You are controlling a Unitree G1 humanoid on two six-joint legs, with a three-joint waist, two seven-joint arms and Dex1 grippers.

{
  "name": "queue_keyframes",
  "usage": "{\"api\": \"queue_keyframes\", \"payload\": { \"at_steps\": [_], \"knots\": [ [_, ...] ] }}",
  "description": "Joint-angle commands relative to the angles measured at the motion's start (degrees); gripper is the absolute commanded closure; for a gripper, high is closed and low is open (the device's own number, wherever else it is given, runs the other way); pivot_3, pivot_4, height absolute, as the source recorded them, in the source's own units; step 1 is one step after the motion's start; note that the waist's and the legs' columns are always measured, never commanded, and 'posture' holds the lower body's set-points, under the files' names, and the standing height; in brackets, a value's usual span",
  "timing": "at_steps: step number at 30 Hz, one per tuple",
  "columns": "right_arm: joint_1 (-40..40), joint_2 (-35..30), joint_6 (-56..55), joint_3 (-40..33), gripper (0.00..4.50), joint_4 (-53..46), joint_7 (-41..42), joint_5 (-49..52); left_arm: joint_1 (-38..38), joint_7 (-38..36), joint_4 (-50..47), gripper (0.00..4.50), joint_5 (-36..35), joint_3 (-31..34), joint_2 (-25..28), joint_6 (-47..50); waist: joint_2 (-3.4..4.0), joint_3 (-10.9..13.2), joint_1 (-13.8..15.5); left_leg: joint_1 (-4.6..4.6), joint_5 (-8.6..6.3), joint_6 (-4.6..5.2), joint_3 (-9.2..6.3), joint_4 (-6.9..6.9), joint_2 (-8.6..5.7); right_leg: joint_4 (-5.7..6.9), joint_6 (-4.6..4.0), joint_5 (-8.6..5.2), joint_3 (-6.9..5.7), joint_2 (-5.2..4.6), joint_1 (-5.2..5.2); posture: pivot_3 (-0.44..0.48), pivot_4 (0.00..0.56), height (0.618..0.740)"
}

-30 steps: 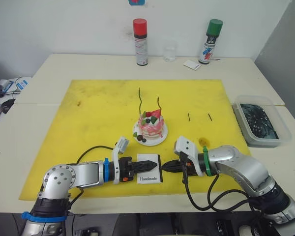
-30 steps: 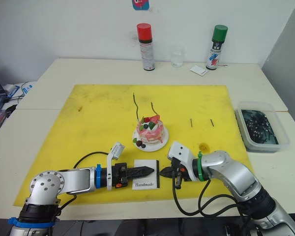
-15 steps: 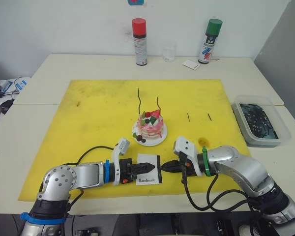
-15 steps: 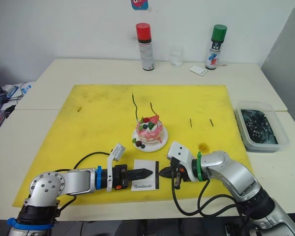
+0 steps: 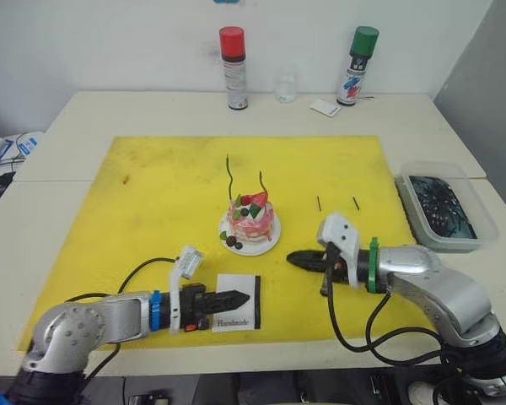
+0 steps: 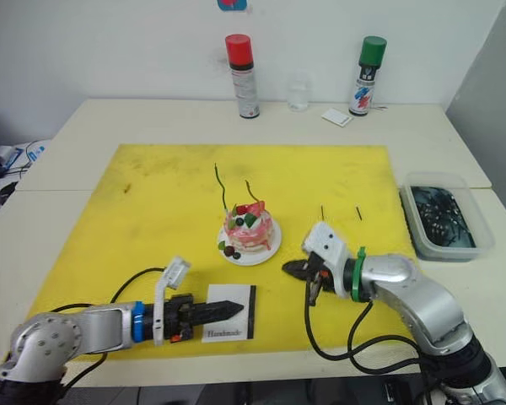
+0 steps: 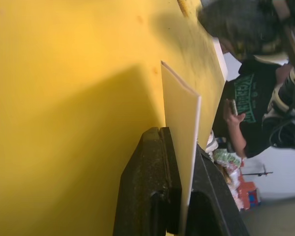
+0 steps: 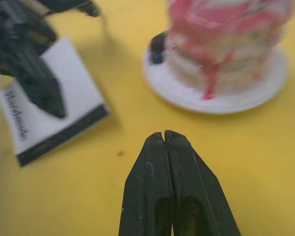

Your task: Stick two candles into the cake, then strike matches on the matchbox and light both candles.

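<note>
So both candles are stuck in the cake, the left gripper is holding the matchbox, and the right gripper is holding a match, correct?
Not quite. The right gripper is shut on nothing, as the right wrist view shows; both matches lie on the mat. The candles are in the cake, and the left gripper holds the matchbox.

Left tool (image 5: 241,299) clamped — right tool (image 5: 293,259) closed, empty.

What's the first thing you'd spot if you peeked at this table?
The pink cake in the middle of the yellow mat, with two thin candles standing in it. Just in front, the left claw pinches the white matchbox, and the right claw, shut, points at the cake from the right.
</note>
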Motion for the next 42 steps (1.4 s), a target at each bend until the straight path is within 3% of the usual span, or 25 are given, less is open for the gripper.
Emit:
{"api": "queue_keyframes", "payload": {
  "at_steps": [1,10,17,21,30,42],
  "knots": [
    [0.4,1.4,-1.3,-4.1,4.50,-2.3,-3.8,-0.2,-0.3,-5.6,-2.0,4.46,0.9,4.6,2.6,-3.6,0.01,0.0,0.1,-0.04,0.00,0.00,-0.01,-0.01,0.01,-0.06,-0.01,-0.01,-0.03,0.00,0.00,0.000,0.150,0.740],
    [1.3,5.7,-7.1,-7.3,4.50,1.4,-10.6,-3.1,-1.7,-12.6,-0.4,4.46,-5.4,9.8,7.2,-1.0,-0.01,0.0,0.3,-0.20,0.00,0.00,0.09,0.01,-0.03,-0.35,0.07,0.04,-0.07,-0.10,0.00,0.000,0.150,0.740],
    [5.1,8.9,-17.7,-5.7,2.18,5.1,-20.0,-13.9,-3.5,-5.6,0.9,4.50,-13.5,11.3,6.1,-1.0,-0.01,0.0,0.4,-0.21,0.00,0.00,0.06,0.01,-0.01,-0.33,0.07,0.04,-0.08,-0.09,0.01,0.000,0.150,0.740],
    [4.2,13.7,-21.1,-3.9,0.72,11.9,-26.8,-20.1,-4.4,-4.2,1.0,4.50,-13.4,10.3,6.3,-1.2,-0.01,0.0,0.3,-0.19,0.02,-0.03,0.06,0.05,0.00,-0.26,0.10,0.07,-0.06,-0.04,0.01,0.000,0.150,0.740],
    [-0.8,20.7,-24.1,-5.5,0.72,24.4,-34.5,-24.5,-4.0,-3.5,0.0,4.50,-12.3,9.0,5.4,-1.7,-0.01,0.0,0.4,-0.19,0.03,-0.05,0.09,0.04,0.00,-0.25,0.09,0.08,-0.05,-0.05,0.01,0.000,0.150,0.740],
    [-5.0,25.7,-23.5,-7.8,0.72,32.0,-35.1,-23.7,-3.4,-4.4,-0.3,4.50,-10.7,8.5,5.2,-1.8,-0.01,0.0,0.4,-0.18,0.03,-0.05,0.07,0.07,0.00,-0.11,0.08,0.08,-0.08,-0.04,0.01,0.000,0.150,0.740]
  ]
}}
